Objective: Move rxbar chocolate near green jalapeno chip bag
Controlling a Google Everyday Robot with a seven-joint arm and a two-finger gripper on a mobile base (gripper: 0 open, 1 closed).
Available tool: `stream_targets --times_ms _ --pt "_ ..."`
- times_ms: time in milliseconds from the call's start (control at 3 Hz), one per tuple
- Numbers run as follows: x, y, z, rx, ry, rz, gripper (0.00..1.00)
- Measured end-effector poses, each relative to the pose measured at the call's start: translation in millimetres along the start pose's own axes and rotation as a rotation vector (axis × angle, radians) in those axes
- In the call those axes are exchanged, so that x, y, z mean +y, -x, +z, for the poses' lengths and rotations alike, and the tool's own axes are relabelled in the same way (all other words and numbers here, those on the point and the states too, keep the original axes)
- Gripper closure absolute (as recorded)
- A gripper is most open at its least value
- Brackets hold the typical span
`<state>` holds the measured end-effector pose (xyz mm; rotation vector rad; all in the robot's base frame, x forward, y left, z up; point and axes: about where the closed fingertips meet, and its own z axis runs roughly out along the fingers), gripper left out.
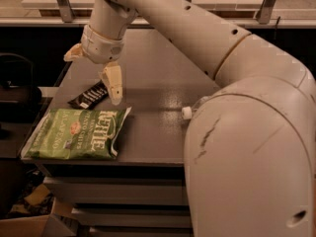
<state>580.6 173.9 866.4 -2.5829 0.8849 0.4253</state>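
Observation:
The rxbar chocolate [89,96] is a small flat black wrapper with white lettering. It lies on the grey table [158,88] just above the top edge of the green jalapeno chip bag [79,133], which lies flat at the table's front left corner. My gripper [93,73] hangs above the bar, raised off it, with its two fingers spread wide. One finger [114,85] points down beside the bar's right end; the other [72,52] is out to the left. Nothing is between them.
A clear water bottle lies on its side at the right, its white cap [186,112] showing past my arm's large white body [247,147]. Drawers sit below the table's front edge. A dark chair [15,90] stands at the left.

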Motion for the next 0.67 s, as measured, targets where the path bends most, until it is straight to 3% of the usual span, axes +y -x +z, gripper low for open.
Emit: stream_targets --times_ms 667 --pt "-0.4 1.1 -0.8 -0.017 0.003 -0.014 0.00"
